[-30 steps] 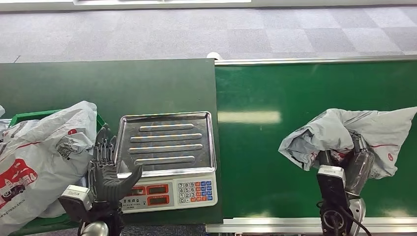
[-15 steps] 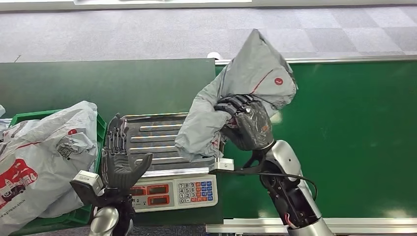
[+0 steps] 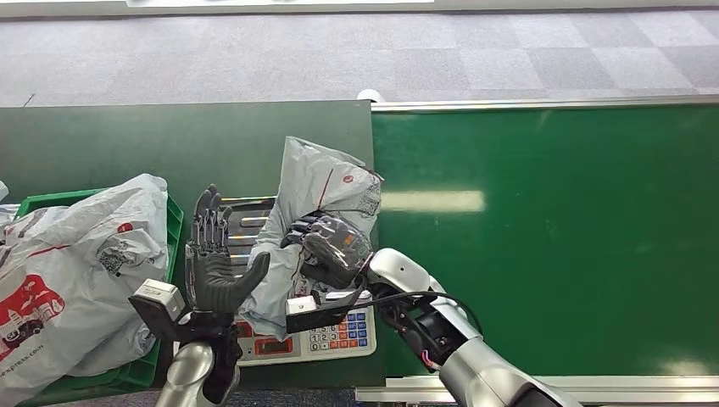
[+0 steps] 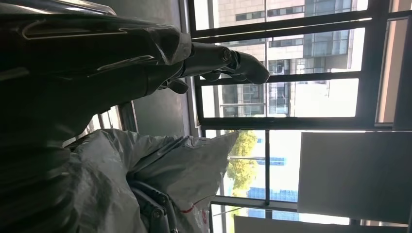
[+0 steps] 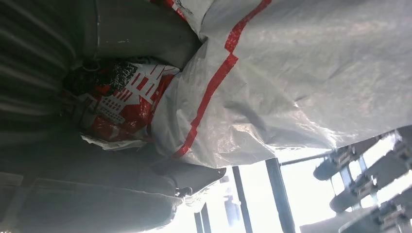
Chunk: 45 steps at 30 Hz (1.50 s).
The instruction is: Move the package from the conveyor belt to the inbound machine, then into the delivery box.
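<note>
The grey plastic package (image 3: 326, 191) with red print is gripped by my right hand (image 3: 335, 248) and stands over the steel tray (image 3: 243, 222) of the inbound scale (image 3: 339, 332). It hides most of the tray and part of the display. I cannot tell whether it rests on the tray. The right wrist view has the package (image 5: 291, 73) pressed close against that hand. My left hand (image 3: 212, 259) is raised just left of the package, fingers spread upward, holding nothing. In the left wrist view its fingers (image 4: 218, 60) point past the package (image 4: 170, 165).
A green delivery box (image 3: 172, 222) at the left holds other grey bags (image 3: 76, 254). The bright green conveyor belt (image 3: 551, 237) lies to the right behind a metal rail (image 3: 543, 103). A dark green tabletop (image 3: 169, 144) surrounds the scale.
My right hand has carried the package left and down, from above the belt's edge to over the scale tray. My left hand has risen a little.
</note>
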### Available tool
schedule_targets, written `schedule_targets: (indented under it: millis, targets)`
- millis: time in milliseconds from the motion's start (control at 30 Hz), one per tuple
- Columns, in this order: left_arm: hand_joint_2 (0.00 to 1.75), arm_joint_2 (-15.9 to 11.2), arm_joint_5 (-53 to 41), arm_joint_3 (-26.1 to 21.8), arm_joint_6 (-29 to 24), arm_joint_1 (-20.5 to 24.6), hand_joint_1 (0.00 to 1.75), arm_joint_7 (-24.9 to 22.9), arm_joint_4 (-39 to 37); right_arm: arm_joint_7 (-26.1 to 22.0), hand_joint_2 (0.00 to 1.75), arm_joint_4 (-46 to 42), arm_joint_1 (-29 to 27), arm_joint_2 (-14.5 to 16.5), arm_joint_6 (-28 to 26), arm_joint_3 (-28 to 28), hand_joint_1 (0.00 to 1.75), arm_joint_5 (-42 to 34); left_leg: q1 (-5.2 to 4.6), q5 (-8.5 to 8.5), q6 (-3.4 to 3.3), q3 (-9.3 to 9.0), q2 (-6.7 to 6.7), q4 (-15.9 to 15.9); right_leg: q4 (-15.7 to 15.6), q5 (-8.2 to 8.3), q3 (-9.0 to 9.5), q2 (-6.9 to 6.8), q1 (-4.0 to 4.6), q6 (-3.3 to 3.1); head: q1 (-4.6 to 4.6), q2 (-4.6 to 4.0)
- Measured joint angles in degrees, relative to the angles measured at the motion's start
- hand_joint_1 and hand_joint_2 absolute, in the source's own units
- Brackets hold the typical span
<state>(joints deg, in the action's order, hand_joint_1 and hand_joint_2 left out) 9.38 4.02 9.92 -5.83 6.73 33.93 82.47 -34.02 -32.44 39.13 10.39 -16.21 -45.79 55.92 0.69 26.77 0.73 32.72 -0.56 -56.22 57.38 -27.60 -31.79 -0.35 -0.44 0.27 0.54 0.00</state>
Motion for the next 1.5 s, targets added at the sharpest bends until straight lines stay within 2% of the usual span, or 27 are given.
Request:
schedule_targets:
  millis: [200, 367, 500, 533, 633, 667, 700, 867, 1000, 1067, 1233, 1500]
  targets:
    - [1.75, 0.62, 2.85, -1.03, -4.73, 0.43, 0.0, 4.23, 0.22, -0.39, 1.75, 3.88, 0.77, 1.86, 1.24, -2.29, 1.75, -0.52, 0.0, 0.0, 0.0, 0.0, -0.01, 0.0, 0.0, 0.0, -0.02, 0.0, 0.0, 0.0, 0.0, 0.0]
    - [1.75, 0.97, 3.69, -1.85, -6.06, 0.59, 0.0, 5.04, 0.8, -0.66, 1.75, 5.33, 1.09, 2.54, 0.97, -3.2, 1.75, -0.96, 0.0, 0.0, 0.0, 0.0, -0.03, 0.0, 0.0, 0.0, -0.02, 0.01, 0.01, 0.0, 0.01, 0.0]
    - [1.75, 1.66, 3.33, -2.77, -9.2, 0.62, 0.0, 5.84, 2.62, -0.83, 1.75, 5.97, 1.2, 2.73, -1.17, -3.58, 1.75, -2.0, 0.0, 0.0, 0.0, 0.0, -0.02, 0.0, 0.0, 0.0, -0.02, 0.01, 0.0, 0.0, 0.0, 0.0]
    - [1.75, 1.93, 3.05, -3.09, -9.74, 0.62, 0.0, 5.86, 3.44, -0.72, 1.75, 6.1, 1.2, 2.73, -1.94, -3.62, 1.64, -2.37, 0.0, 0.0, 0.0, 0.0, -0.02, 0.0, 0.0, 0.0, -0.02, 0.01, 0.0, 0.0, 0.0, 0.0]
    - [1.75, 2.77, 2.44, -4.0, -10.23, 0.55, 0.0, 5.88, 5.89, 0.31, 1.75, 6.43, 1.23, 2.68, -4.33, -3.57, 0.38, -3.64, 0.0, 0.0, 0.0, 0.01, -0.02, -0.01, 0.0, 0.0, -0.02, 0.01, 0.0, 0.0, 0.0, 0.0]
    - [1.75, 3.1, 2.34, -4.37, -10.03, 0.48, 0.0, 5.89, 6.84, 0.64, 1.75, 6.51, 1.24, 2.6, -5.23, -3.43, 0.05, -4.28, 0.0, 0.0, 0.0, 0.01, -0.02, -0.01, 0.0, 0.0, -0.02, 0.01, 0.0, 0.0, 0.0, 0.0]
    - [1.75, 3.44, 2.18, -4.76, -9.71, 0.42, 0.0, 5.89, 7.81, 0.87, 1.75, 6.56, 1.25, 2.48, -6.19, -3.15, 0.0, -5.1, 0.0, 0.0, 0.0, 0.01, -0.01, -0.01, 0.0, 0.0, -0.02, 0.0, 0.0, 0.0, 0.0, 0.0]
    - [1.75, 4.57, 1.75, -6.08, -8.59, 0.24, 0.0, 5.89, 10.44, -0.53, 1.75, 6.42, 1.16, 1.67, -9.72, -0.03, 0.0, -10.73, 0.0, 0.0, 0.0, 0.0, 0.0, -0.01, 0.0, 0.01, -0.01, 0.0, 0.0, 0.0, 0.0, 0.0]
    - [1.75, 4.83, 1.73, -6.47, -8.49, 0.13, 0.0, 5.89, 10.62, -3.58, 1.75, 4.6, 0.52, 0.97, -9.85, 3.99, 0.0, -17.1, 0.0, 0.0, 0.0, 0.0, 0.0, -0.01, 0.0, 0.01, -0.02, 0.0, 0.0, 0.0, 0.01, 0.0]
    - [1.75, 4.89, 1.74, -6.59, -8.49, 0.06, 0.0, 5.89, 10.62, -4.83, 1.75, 2.25, -0.41, 0.44, -7.57, 6.22, 0.0, -21.61, 0.0, 0.0, 0.0, 0.0, 0.0, -0.01, 0.0, 0.01, -0.03, 0.0, 0.0, 0.0, 0.01, 0.0]
    - [1.75, 4.91, 1.77, -6.62, -8.55, 0.02, 0.0, 5.89, 10.51, -5.81, 1.75, -5.9, -3.03, -1.51, 3.83, 11.23, 0.0, -33.11, 0.0, 0.0, 0.0, 0.01, -0.02, -0.01, 0.0, 0.01, -0.05, 0.0, 0.0, 0.0, 0.01, 0.0]
    - [1.75, 4.86, 1.81, -6.62, -9.72, -0.79, 0.0, 5.89, 10.35, -6.02, 1.75, -17.13, -6.8, -3.92, 8.27, 13.86, 0.0, -41.78, 0.0, 0.0, 0.0, 0.01, -0.03, -0.01, 0.0, 0.01, -0.05, 0.01, 0.0, 0.0, 0.01, 0.0]
